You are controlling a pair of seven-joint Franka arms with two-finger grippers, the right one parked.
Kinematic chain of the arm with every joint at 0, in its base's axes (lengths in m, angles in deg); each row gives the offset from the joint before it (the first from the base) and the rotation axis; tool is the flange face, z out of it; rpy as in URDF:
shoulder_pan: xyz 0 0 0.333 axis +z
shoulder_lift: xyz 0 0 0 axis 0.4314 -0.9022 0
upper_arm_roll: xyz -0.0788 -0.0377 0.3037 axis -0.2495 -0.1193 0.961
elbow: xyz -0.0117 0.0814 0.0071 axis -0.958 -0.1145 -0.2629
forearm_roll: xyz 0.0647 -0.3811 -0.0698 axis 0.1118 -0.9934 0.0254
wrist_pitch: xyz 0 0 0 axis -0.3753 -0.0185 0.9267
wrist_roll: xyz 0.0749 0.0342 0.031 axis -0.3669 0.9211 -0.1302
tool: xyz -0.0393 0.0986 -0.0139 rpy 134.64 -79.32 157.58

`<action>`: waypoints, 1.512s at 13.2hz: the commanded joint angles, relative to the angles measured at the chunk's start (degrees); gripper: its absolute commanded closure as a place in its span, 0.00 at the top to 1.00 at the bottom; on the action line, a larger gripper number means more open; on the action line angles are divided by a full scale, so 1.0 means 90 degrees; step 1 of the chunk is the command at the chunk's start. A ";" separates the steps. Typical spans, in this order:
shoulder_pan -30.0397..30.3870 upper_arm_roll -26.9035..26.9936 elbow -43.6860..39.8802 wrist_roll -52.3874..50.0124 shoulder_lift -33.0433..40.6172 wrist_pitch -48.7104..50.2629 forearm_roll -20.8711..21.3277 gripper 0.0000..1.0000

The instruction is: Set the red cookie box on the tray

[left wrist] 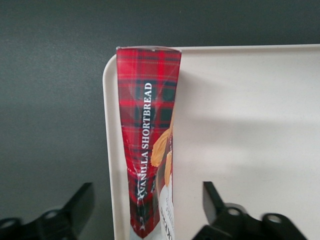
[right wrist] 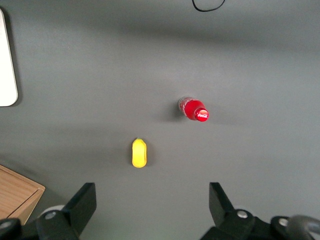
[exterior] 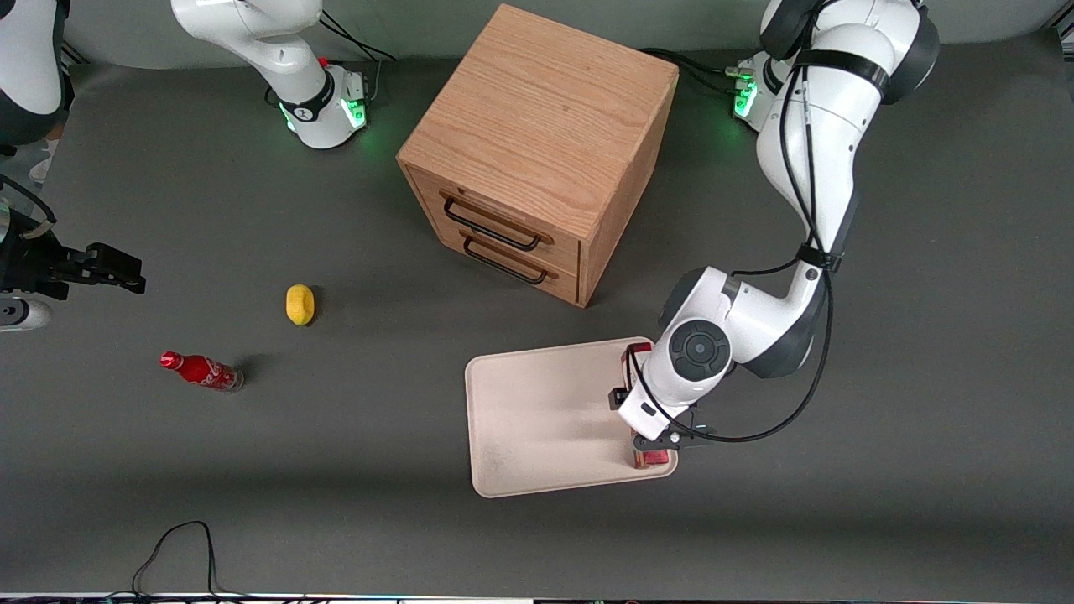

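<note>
On the dark worktop (exterior: 923, 419), toward the parked arm's end and well apart from the jaws, a small red soda bottle (exterior: 201, 371) and a yellow lemon-like thing (exterior: 299, 304) are lying. The wooden drawer cabinet (exterior: 537, 151) is standing farther from the front camera. The jaws (left wrist: 145, 210) are hanging wide open above the red cookie box (left wrist: 148, 135), not touching it. The box is lying between them, along the tray (exterior: 537, 419) edge.
</note>
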 commanded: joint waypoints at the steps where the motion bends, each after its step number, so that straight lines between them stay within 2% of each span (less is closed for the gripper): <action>1: 0.0008 0.0004 0.0169 -0.0105 0.0406 0.0403 0.0120 1.00; 5: 0.0008 -0.0045 0.0304 -0.0036 0.1235 0.1283 0.0042 1.00; 8: 0.0124 -0.0045 0.1424 0.0206 0.2327 0.1255 -0.0026 1.00; 12: 0.0817 -0.0035 0.2794 0.1329 0.3861 0.1614 -0.0280 1.00; 14: 0.1013 -0.0006 0.2961 0.1719 0.4350 0.2219 -0.0280 1.00; 17: 0.1676 -0.0006 0.3604 0.2742 0.5287 0.2543 -0.0300 1.00; 18: 0.2016 -0.0006 0.3761 0.3095 0.5561 0.2631 -0.0426 1.00; 20: 0.2108 0.0275 0.3821 0.3255 0.5923 0.3098 -0.0593 1.00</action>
